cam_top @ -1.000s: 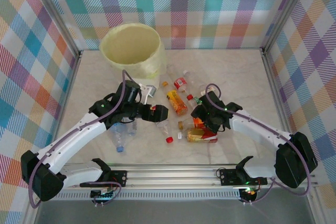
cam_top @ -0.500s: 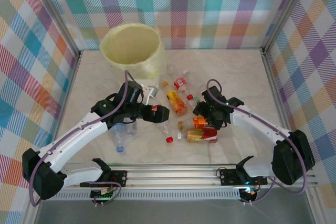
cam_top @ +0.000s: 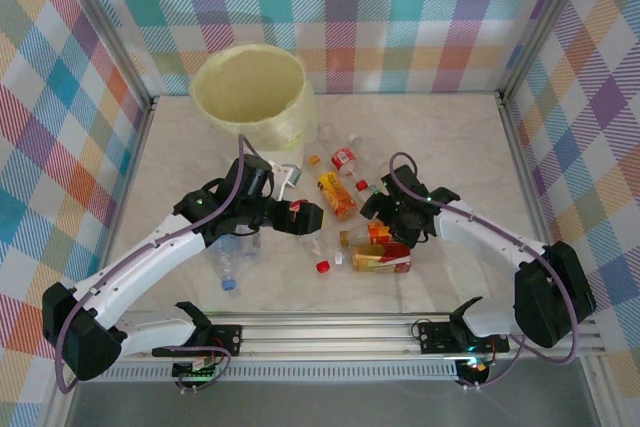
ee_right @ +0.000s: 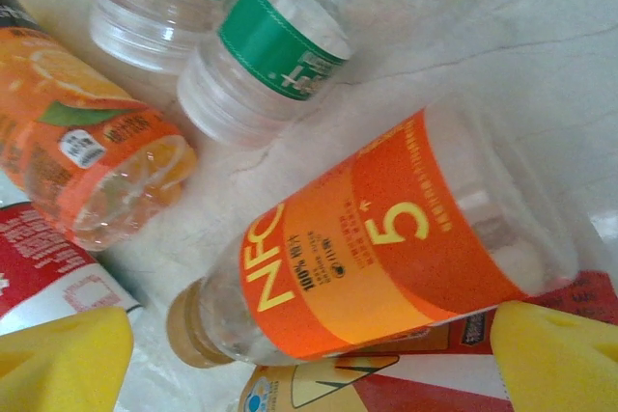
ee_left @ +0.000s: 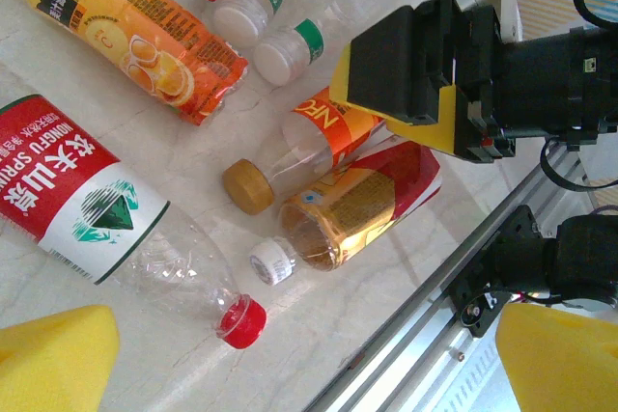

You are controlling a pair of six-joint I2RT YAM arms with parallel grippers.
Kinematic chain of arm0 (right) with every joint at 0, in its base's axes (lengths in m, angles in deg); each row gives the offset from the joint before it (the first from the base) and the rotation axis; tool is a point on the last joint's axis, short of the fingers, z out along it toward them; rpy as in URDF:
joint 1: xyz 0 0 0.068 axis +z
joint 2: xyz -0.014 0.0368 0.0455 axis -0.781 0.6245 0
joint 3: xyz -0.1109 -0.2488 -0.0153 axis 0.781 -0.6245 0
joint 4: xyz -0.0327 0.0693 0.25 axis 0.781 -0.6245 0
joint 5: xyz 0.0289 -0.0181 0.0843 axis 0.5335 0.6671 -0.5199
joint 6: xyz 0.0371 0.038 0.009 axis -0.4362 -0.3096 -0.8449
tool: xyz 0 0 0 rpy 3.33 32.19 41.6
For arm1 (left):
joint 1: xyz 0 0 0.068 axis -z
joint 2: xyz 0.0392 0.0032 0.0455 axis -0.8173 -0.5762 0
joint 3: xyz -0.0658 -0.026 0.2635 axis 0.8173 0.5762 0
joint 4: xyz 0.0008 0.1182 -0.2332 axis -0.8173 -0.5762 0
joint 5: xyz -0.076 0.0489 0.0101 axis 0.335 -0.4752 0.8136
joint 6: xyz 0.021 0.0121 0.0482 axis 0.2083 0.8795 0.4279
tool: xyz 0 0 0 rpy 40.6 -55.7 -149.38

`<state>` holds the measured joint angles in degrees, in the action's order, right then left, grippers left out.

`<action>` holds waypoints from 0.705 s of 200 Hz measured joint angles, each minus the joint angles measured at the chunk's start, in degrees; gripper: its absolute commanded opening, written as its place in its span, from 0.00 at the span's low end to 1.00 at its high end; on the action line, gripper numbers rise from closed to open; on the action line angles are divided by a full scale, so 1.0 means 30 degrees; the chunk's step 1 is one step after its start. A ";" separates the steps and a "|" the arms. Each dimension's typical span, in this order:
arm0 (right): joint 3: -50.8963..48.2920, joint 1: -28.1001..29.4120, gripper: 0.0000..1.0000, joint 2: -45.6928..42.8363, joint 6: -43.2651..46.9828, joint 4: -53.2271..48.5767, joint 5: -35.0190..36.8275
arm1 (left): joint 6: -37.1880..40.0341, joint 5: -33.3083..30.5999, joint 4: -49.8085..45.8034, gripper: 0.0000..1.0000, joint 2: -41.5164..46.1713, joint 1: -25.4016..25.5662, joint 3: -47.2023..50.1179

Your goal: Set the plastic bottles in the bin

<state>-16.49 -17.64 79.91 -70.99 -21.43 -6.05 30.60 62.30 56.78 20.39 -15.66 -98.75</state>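
The plastic bottles lie in a loose heap mid-table, in front of the pale-yellow bin (cam_top: 250, 92). My right gripper (ee_right: 309, 364) is open, its yellow fingertips (ee_right: 63, 359) standing wide to either side of a clear bottle with an orange NFC label (ee_right: 377, 248) and a tan cap. Under that bottle lies an amber bottle with a red label (ee_left: 357, 205) and a white cap. My left gripper (ee_left: 309, 373) is open and empty above a red-labelled clear bottle (ee_left: 82, 190) with a red cap. From above, the left gripper (cam_top: 308, 218) and right gripper (cam_top: 383, 219) flank the heap.
An orange juice bottle (ee_left: 135, 36) and two green-labelled clear bottles (ee_right: 275, 50) lie just beyond the NFC bottle. A clear bottle with a blue cap (cam_top: 230, 259) rests under my left arm. The metal rail (cam_top: 330, 332) runs along the near edge, with plaid walls around the table.
My right gripper has opened wider and shifted slightly back and left over the NFC bottle. The left arm has barely moved.
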 measured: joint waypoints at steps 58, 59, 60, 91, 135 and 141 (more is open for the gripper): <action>-0.0831 0.0146 0.92 0.0867 -0.0772 0.0321 -0.0670 | -0.0226 -0.0248 0.0022 1.00 0.0000 0.0066 0.0117; -0.0831 0.0146 0.92 0.0867 -0.0772 0.0313 -0.0670 | -0.0226 -0.0248 0.0015 1.00 0.0000 0.0066 0.0117; -0.0831 0.0146 0.92 0.0867 -0.0772 0.0313 -0.0670 | -0.0233 -0.0255 0.0015 1.00 0.0000 0.0066 0.0131; -0.0831 0.0124 0.89 0.0867 -0.0845 0.0240 -0.0612 | -0.0277 -0.0306 0.0095 1.00 -0.0015 0.0073 0.0219; -0.0831 0.0102 0.87 0.1100 -0.0998 0.0874 0.0000 | -0.0342 -0.0306 0.0510 1.00 -0.0211 0.0284 0.0219; -0.0831 0.0058 0.87 0.1188 -0.1027 0.0984 0.0109 | -0.0335 -0.0313 0.0510 1.00 -0.0233 0.0321 0.0219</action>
<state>-18.98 -17.46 83.47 -74.07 -18.48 -5.73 29.59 61.36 58.31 19.69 -14.69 -98.09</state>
